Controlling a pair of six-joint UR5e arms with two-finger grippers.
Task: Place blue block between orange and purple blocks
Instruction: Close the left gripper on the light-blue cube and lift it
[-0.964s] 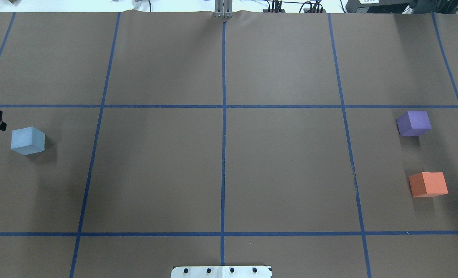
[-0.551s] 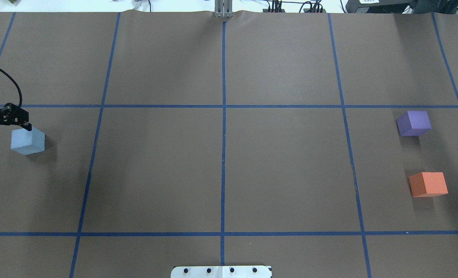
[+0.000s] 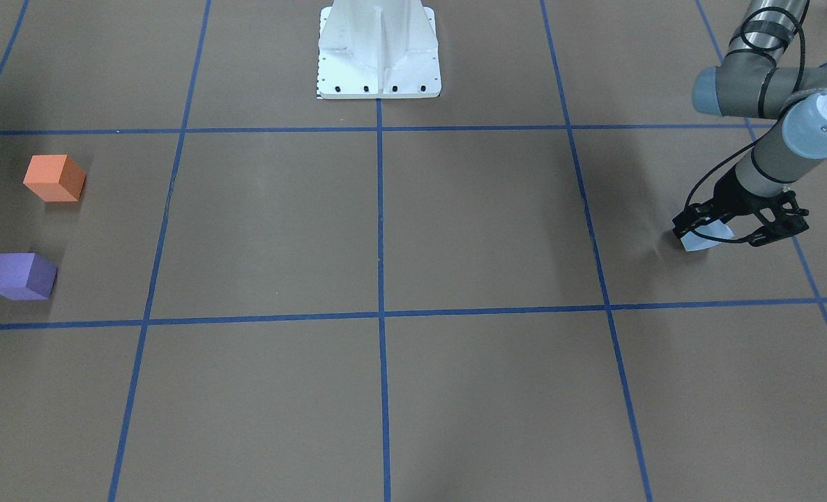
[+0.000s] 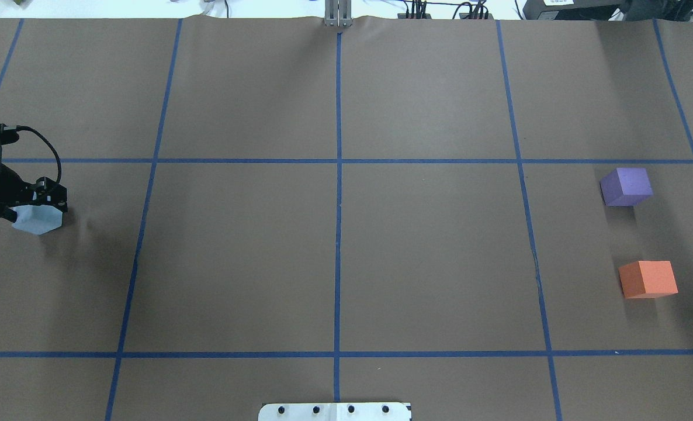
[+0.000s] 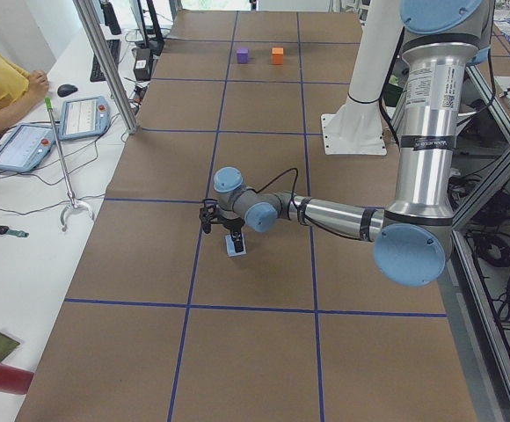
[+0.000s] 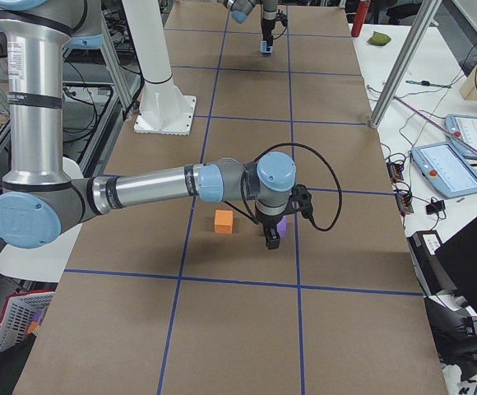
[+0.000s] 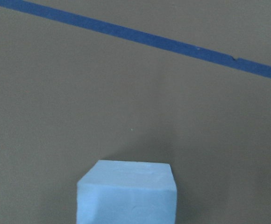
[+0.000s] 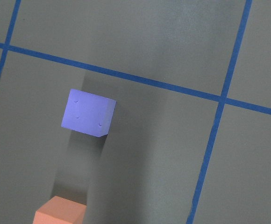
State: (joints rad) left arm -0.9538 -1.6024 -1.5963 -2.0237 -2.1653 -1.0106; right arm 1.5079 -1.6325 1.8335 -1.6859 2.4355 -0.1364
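The blue block [image 4: 34, 221] lies at the table's far left; it also shows in the front view [image 3: 703, 240] and low in the left wrist view [image 7: 126, 193]. My left gripper [image 4: 35, 210] is open and hangs right over it, jaws to either side; it also shows in the front view [image 3: 724, 233]. The purple block [image 4: 627, 186] and the orange block [image 4: 648, 279] lie at the far right, a gap between them. My right gripper [image 6: 271, 239] shows only in the right side view, above the purple block [image 6: 281, 225]; it is open.
Brown paper with a blue tape grid [image 4: 338, 234] covers the table. The robot's white base plate [image 4: 335, 411] is at the near edge. An operator [image 5: 0, 88] and tablets sit beyond the table's far edge.
My left gripper has moved in from the left edge and now covers the top of the blue block. The blue block has shifted slightly to the left; the other blocks have not moved.
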